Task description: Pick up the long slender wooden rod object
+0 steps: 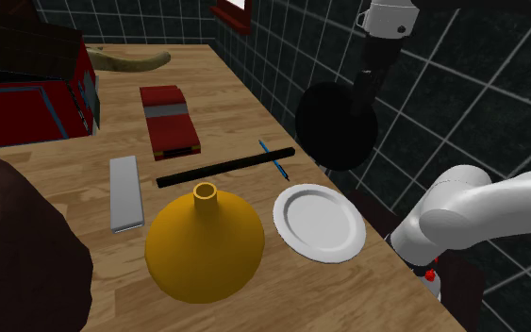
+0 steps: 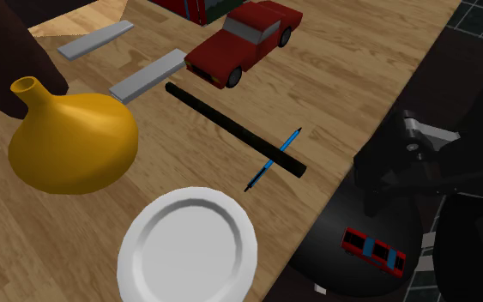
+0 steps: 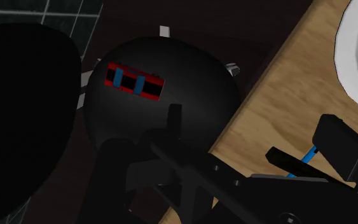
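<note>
Table (image 1: 235,104), listed from the near edge outward, each piece placed against the rod.

1. Yellow vase (image 1: 204,245): upright, just on my side of the rod's middle.
2. White plate (image 1: 320,222): on my side of the rod's pen end, apart from it.
3. Grey slab (image 1: 125,193): flat, just off the rod's other end.
4. Rod (image 1: 225,166): long, thin, black (no wood grain that I can see), lying flat on the table, nothing gripping it.
5. Blue pen (image 1: 274,158): crosses the rod near one end.
6. Red car (image 1: 169,121): beyond the rod.
7. Black ball (image 1: 334,127): off the table edge, past the rod's pen end.
8. Gripper (image 2: 394,167): above that ball, clear of the rod, fingers apart and holding nothing.
</note>
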`<state>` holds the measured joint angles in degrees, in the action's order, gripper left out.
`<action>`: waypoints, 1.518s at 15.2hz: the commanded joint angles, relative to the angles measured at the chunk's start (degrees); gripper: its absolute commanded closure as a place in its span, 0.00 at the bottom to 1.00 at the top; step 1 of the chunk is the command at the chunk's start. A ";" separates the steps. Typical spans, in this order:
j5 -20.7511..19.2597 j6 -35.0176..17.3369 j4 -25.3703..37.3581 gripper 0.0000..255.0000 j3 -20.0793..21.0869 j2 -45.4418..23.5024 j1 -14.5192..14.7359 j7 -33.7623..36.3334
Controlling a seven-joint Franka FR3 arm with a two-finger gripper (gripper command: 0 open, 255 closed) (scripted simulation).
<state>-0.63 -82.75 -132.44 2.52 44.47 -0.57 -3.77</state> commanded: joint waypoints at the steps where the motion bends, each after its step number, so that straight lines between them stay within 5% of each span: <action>1: 0.00 0.00 0.00 0.00 0.00 0.00 0.00 0.00; 23: -0.63 -20.30 15.95 0.00 8.87 -37.04 15.46 -27.66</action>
<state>-1.06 -102.44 -117.61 10.81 9.15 14.26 -30.17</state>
